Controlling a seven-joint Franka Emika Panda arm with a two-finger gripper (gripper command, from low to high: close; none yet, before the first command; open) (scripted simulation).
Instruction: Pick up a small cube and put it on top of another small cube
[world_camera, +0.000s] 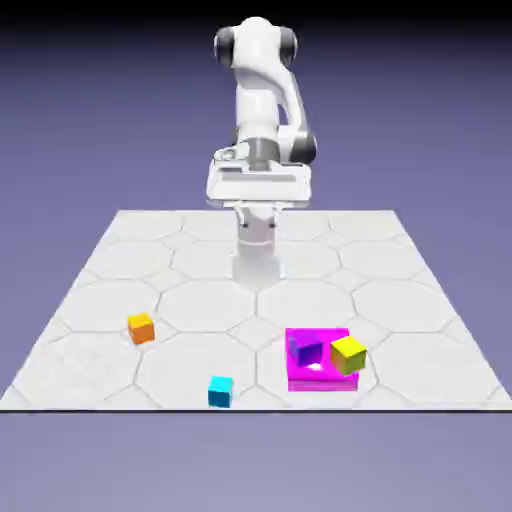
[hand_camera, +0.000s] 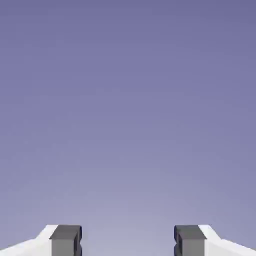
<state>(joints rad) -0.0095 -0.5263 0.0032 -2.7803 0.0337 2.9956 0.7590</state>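
Observation:
The small cyan cube (world_camera: 221, 391) rests near the table's front edge, a little to the exterior view's left of the middle. Further back and to the left lies the small orange cube (world_camera: 141, 327). My gripper (world_camera: 258, 200) hangs high above the table's far half, well away from both cubes. In the hand view my gripper (hand_camera: 127, 242) is open, its two grey fingertips (hand_camera: 65, 240) spread wide apart with nothing between them. Only the plain backdrop shows there, and no cube.
A magenta block (world_camera: 322, 378) lies at the front right of the table (world_camera: 400, 290). A purple cube (world_camera: 305, 350) and a yellow cube (world_camera: 349, 354) rest on it, the yellow one tilted at its right edge. The robot's base (world_camera: 256, 255) stands behind the middle.

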